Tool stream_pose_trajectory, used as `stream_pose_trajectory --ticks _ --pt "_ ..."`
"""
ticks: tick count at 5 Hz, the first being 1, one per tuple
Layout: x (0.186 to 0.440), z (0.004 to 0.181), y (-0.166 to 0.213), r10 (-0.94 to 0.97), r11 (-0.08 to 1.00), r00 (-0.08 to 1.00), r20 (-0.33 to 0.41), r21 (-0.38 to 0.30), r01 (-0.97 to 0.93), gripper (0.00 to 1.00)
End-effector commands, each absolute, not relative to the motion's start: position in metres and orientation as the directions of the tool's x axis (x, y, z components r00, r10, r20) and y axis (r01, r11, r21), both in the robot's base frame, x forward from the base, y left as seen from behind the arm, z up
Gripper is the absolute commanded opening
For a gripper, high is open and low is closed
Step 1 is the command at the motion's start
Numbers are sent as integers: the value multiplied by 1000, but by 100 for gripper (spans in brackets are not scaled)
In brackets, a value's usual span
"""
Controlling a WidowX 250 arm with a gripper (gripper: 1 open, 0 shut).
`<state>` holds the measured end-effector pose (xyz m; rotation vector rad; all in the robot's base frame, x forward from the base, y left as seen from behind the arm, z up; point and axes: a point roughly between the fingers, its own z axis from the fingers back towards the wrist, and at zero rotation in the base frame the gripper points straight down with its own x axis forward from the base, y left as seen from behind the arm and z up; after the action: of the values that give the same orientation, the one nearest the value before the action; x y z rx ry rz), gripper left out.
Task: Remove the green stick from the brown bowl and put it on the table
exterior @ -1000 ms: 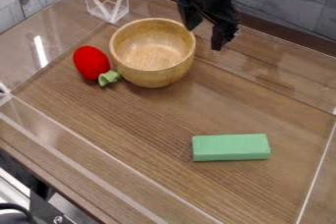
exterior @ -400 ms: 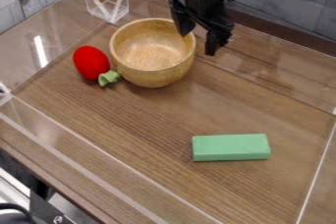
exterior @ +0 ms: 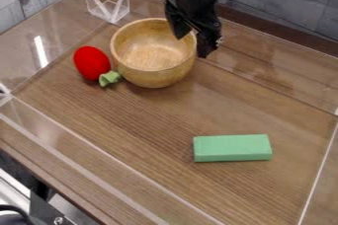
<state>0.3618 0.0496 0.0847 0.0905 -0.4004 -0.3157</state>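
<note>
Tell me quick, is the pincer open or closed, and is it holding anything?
Pincer: open and empty, above the brown bowl's far right rim.

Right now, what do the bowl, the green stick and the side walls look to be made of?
Brown bowl: looks like turned wood, light tan, smooth matte, with a paler inside.
Green stick: mint green, uniform colour and matte, no grain; probably painted wood or plastic, cannot tell which.
Side walls: clear acrylic or similar, see-through with bright glare along the edges.
Table: dark wood grain, possibly laminate.
</note>
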Motion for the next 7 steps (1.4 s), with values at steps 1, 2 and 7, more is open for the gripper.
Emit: stream_pose_trajectory --ticks 1,2,7 --pt "367 91 51 -376 927 834 404 166 337 100" --pt "364 82 51 -421 907 812 403 165 389 0" --pt "349 80 45 -387 922 831 400 156 354 0"
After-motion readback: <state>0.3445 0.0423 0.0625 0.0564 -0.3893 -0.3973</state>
